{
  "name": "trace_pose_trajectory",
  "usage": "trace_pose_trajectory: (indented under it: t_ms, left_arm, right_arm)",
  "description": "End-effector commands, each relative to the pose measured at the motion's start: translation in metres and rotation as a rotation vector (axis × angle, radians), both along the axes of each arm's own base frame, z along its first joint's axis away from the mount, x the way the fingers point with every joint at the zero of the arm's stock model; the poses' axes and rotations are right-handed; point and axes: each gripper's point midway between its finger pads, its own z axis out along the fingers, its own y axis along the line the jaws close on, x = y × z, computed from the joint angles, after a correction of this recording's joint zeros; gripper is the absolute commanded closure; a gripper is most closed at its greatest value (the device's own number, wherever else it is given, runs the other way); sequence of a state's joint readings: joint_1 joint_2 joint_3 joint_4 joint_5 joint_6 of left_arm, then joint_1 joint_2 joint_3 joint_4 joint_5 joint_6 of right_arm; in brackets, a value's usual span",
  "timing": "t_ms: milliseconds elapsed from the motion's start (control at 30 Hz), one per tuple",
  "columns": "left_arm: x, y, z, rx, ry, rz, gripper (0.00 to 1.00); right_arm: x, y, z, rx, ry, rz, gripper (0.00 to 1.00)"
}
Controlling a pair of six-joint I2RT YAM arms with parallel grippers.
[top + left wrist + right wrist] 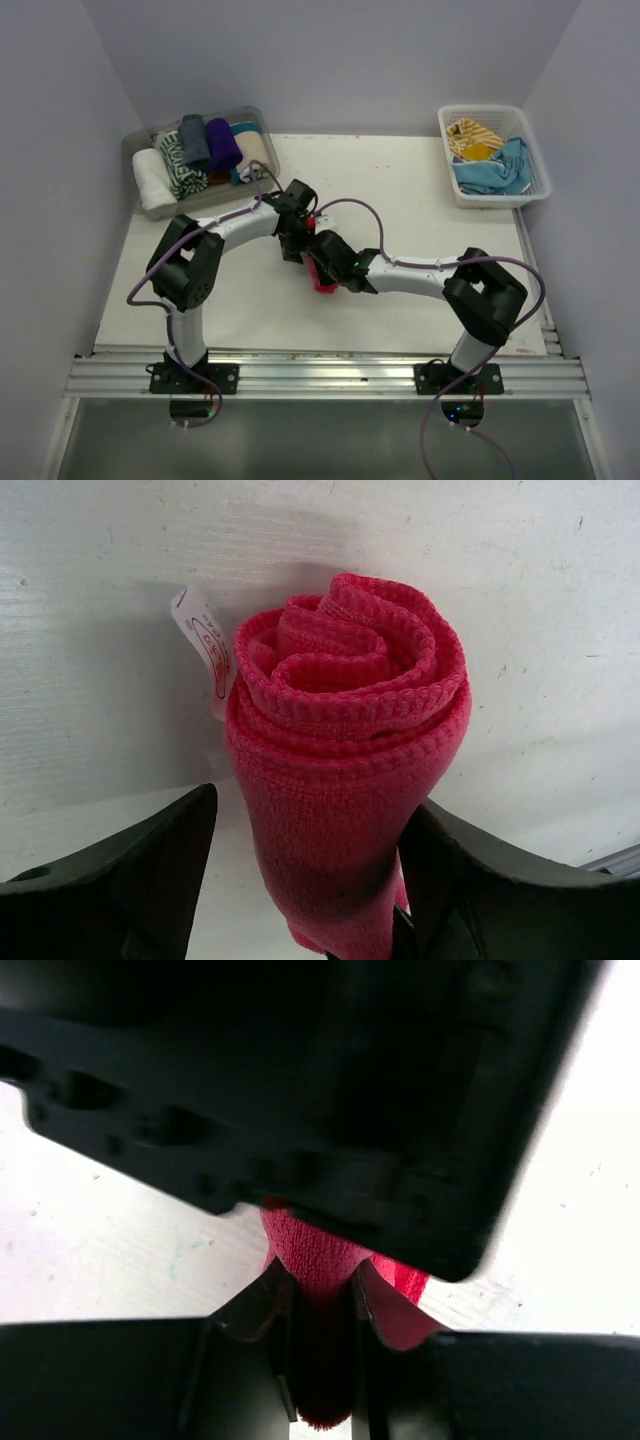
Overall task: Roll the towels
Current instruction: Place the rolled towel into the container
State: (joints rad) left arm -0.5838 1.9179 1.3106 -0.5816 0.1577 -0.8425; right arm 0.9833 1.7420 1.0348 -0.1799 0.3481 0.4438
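Top external: the rolled hot pink towel [322, 277] lay near the middle of the table [420, 190], under both arms. Left wrist: the left gripper [318, 815] stood with jaws apart around the roll. Right wrist: the right gripper [320, 1295] was clamped on the towel.

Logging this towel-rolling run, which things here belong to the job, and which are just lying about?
Job: pink towel; rolled towels; loose towels; clear tray; white basket; right pincer, shut on the pink towel; left pincer, open around it.
Lying about: nothing.
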Motion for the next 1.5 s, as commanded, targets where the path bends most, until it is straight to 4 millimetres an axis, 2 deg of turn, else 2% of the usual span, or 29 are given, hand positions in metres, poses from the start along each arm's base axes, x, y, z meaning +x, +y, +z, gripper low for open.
trace_pose_trajectory:
  t_ms: [0,33,67,133,200,433,600,667,900,933,1033,1067,1100,1167,1200,1267,1300,1467]
  left_arm:
    - [-0.003,0.005,0.012,0.005,-0.023,-0.012,0.25]
    - [-0.004,0.006,0.014,0.003,-0.026,-0.014,0.24]
    - [-0.003,0.007,0.016,0.001,-0.030,-0.011,0.24]
    - [-0.003,0.008,0.020,-0.008,-0.041,-0.008,0.24]
    - [-0.003,0.008,0.021,-0.017,-0.038,-0.012,0.23]
    - [-0.009,-0.001,0.008,-0.063,-0.002,-0.025,0.28]
    - [-0.012,0.001,-0.001,-0.055,0.016,-0.023,0.30]
    - [-0.012,0.000,-0.001,-0.054,0.014,-0.020,0.33]
    - [-0.009,-0.001,-0.003,-0.055,0.015,-0.012,0.59]
    - [-0.008,-0.001,-0.001,-0.055,0.010,-0.011,0.67]
    - [-0.001,0.006,0.006,-0.011,-0.022,-0.010,0.82]
    - [-0.003,0.010,0.008,0.018,-0.024,-0.021,0.84]
    - [0.006,0.015,0.012,0.051,-0.054,-0.013,0.90]
    - [0.006,0.026,0.016,0.116,-0.057,-0.037,0.94]
    - [0.013,0.030,0.022,0.149,-0.088,-0.037,0.94]
    - [0.012,0.042,0.026,0.200,-0.089,-0.081,0.95]
    - [0.019,0.048,0.033,0.235,-0.118,-0.080,0.95]
    - [0.031,0.079,0.058,0.317,-0.165,-0.117,0.95]
  right_arm:
    - [-0.001,0.006,0.006,0.207,0.074,-0.013,0.92]
    - [0.008,0.007,0.011,0.273,0.063,-0.022,0.93]
    - [-0.002,0.006,0.009,0.315,0.104,0.007,0.93]
    - [0.002,0.008,0.016,0.391,0.101,0.012,0.93]
    - [-0.002,0.007,0.015,0.416,0.117,0.027,0.93]
    - [-0.004,0.017,0.020,0.568,0.150,0.053,0.94]
    - [-0.007,0.014,0.011,0.660,0.209,0.026,0.95]
    - [-0.007,0.012,0.004,0.673,0.229,0.017,0.95]
    - [-0.009,0.016,-0.004,0.731,0.290,0.005,0.94]
    - [-0.008,0.016,-0.005,0.731,0.292,-0.002,0.91]
    - [-0.008,0.014,-0.005,0.732,0.294,-0.011,0.58]
    - [-0.008,0.013,-0.004,0.729,0.290,-0.015,0.38]
    - [-0.007,0.012,0.000,0.730,0.280,-0.015,0.32]
    - [-0.008,0.007,0.000,0.686,0.282,-0.018,0.25]
    - [-0.006,0.006,0.009,0.688,0.262,-0.013,0.22]
    - [-0.007,-0.004,0.010,0.636,0.250,-0.027,0.20]
    - [-0.007,-0.007,0.014,0.622,0.235,-0.025,0.20]
    - [-0.008,-0.027,0.039,0.569,0.154,-0.037,0.19]
